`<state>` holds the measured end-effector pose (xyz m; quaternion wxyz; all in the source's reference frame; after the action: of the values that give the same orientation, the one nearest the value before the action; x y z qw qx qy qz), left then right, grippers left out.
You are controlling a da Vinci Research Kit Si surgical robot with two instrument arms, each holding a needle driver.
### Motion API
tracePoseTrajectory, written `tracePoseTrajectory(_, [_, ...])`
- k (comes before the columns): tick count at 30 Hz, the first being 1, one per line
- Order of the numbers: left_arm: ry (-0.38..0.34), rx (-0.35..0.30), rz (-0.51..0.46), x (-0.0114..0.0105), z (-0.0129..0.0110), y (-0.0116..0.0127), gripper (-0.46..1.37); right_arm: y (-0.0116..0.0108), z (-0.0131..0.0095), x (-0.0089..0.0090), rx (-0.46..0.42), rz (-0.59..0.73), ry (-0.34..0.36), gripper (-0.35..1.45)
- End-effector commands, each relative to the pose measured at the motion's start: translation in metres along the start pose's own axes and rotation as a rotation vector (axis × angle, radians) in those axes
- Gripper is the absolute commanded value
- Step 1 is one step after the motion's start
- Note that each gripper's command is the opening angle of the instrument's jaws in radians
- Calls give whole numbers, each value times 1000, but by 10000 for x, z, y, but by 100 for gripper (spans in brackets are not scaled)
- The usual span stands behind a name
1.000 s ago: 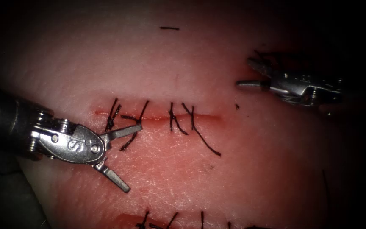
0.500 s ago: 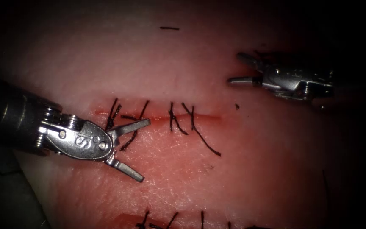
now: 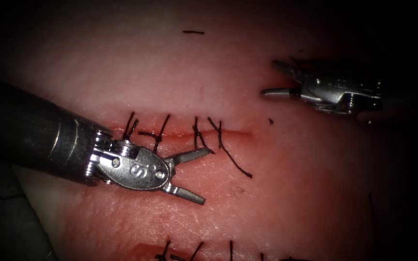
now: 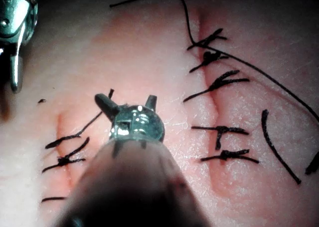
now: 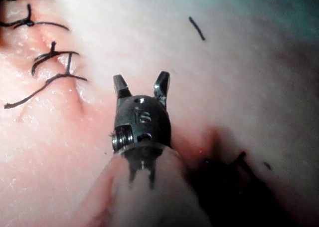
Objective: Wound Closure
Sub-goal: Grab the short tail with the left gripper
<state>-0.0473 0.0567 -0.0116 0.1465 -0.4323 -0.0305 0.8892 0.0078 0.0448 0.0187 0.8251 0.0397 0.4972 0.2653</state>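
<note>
two tools gape empty; four stitches.

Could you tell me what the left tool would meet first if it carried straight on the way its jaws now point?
Probably the long loose thread end just ahead of the left tool, whose open jaws hold nothing. Past it lies bare tissue. Depth is unclear, so it might pass above the thread.

The pink tissue holds everything. A red cut runs across it, closed with dark thread stitches. One long thread end and two tiny cut pieces lie on top.
</note>
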Motion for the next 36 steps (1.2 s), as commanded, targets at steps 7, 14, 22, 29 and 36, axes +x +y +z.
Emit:
tracePoseTrajectory(7, [-25, 16, 8, -5, 25, 10, 59, -1, 0, -1, 4, -1, 1, 98])
tracePoseTrajectory(14, [-30, 26, 9, -8, 42, 9, 58, -1, 0, -1, 4, -7, 1, 99])
tracePoseTrajectory(22, [-41, 40, 11, -10, 68, 10, 51, -1, 0, -2, 4, -8, 2, 99])
tracePoseTrajectory(29, [-46, 46, 11, -12, 78, 8, 48, -1, -1, -2, 4, -8, 2, 99])
tracePoseTrajectory(36, [-48, 42, 16, -18, 93, 9, 40, -1, -1, -2, 4, -9, 2, 99])
